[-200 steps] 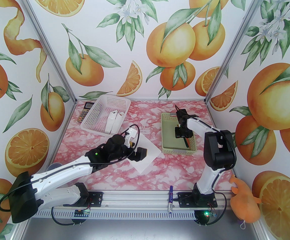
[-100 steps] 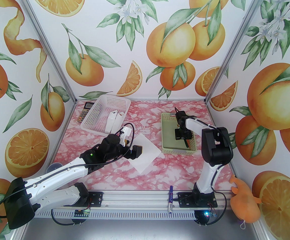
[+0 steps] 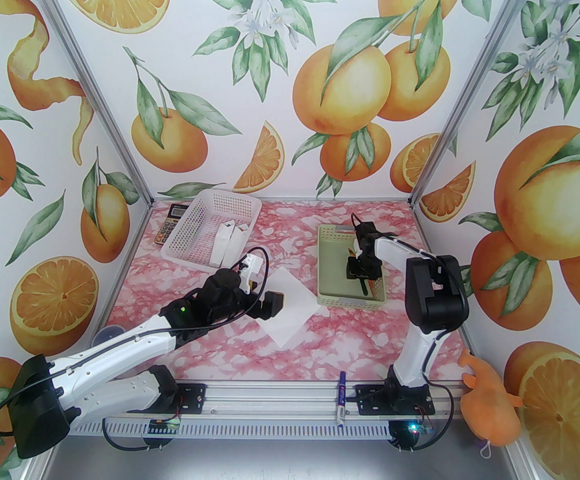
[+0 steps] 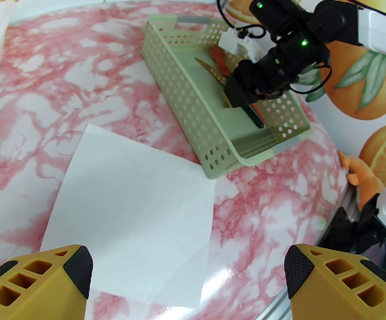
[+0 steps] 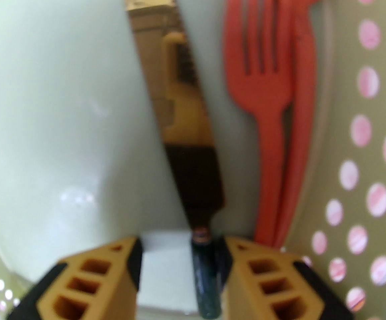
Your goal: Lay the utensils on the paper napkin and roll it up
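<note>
The utensils lie in the pale green basket [image 3: 326, 268] [image 4: 186, 105]: a knife [image 5: 193, 158] with a shiny blade and dark handle, an orange-red fork [image 5: 262, 88], and another orange-red piece under the fork against the basket wall. My right gripper [image 3: 358, 271] [image 5: 179, 248] reaches down into the basket and is open. Its jaws straddle the knife handle, which lies against the right finger, with a gap to the left one. The white paper napkin [image 3: 295, 313] [image 4: 129, 195] lies flat mid-table. My left gripper [image 3: 272, 306] [image 4: 188, 265] hovers wide open over the napkin's near-left edge, holding nothing.
A white basket [image 3: 194, 228] with white cartons stands at the back left, with a calculator [image 3: 168, 223] to the left of it. A blue-and-white marker pen [image 3: 341, 400] lies on the front rail. An orange plush toy [image 3: 490, 403] hangs at the front right corner.
The right gripper's jaws have narrowed around the knife handle. The green basket has slid a little to the left. The left arm drew back slightly a second ago and has since held still.
</note>
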Controlling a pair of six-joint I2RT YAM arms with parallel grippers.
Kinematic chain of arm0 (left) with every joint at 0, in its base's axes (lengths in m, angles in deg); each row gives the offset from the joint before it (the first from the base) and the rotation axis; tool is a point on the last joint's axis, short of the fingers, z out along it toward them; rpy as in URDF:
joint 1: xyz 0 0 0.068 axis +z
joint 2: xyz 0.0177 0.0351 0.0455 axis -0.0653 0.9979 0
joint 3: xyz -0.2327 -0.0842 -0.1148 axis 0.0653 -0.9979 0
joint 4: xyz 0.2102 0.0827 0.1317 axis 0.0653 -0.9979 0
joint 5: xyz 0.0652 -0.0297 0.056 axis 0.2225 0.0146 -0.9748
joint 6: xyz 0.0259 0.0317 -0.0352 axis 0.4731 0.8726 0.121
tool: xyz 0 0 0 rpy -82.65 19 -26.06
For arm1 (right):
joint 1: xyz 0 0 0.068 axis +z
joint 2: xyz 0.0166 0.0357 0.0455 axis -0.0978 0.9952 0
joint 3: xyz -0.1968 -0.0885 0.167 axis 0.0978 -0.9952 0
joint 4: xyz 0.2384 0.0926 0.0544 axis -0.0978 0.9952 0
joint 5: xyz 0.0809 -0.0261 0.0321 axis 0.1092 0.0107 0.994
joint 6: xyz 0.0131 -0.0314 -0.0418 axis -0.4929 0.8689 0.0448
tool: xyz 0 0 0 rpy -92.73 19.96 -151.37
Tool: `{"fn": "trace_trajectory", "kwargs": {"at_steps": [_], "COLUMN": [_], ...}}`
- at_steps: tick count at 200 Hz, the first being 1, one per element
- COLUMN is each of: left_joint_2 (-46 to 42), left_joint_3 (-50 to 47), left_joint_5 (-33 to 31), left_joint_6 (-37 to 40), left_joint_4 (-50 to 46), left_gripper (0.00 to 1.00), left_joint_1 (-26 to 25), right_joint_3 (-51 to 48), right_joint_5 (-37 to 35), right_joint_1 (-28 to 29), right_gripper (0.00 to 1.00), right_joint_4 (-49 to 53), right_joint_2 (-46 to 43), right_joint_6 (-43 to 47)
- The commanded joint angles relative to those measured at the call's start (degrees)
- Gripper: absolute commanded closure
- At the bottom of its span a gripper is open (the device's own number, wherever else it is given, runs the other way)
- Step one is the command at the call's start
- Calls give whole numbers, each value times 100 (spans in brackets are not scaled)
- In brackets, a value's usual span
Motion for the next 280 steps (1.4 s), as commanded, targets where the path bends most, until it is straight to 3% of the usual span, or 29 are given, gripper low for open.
{"fn": "trace_trajectory", "kwargs": {"at_steps": [1,28,68,169,280], "left_joint_2": [15,46,60,-73,-141], "left_joint_3": [14,28,42,13,39], "left_joint_5": [-66,-80,-164,-516,-721], "left_joint_6": [131,142,169,218,248], "left_joint_4": [-81,-70,-96,-90,-184], "left_gripper": [0,0,0,0,0], "left_joint_1": [33,36,42,38,34], "right_joint_3": [-146,-156,-38,-302,-427], "right_joint_5": [830,906,155,93,-109], "right_joint_1": [171,173,216,361,402], "right_gripper": [55,55,55,56,79], "right_joint_4": [-21,23,556,52,7], "right_joint_2": [-214,-480,-604,-187,-26], "right_joint_6": [-123,-182,-208,-678,-661]}}
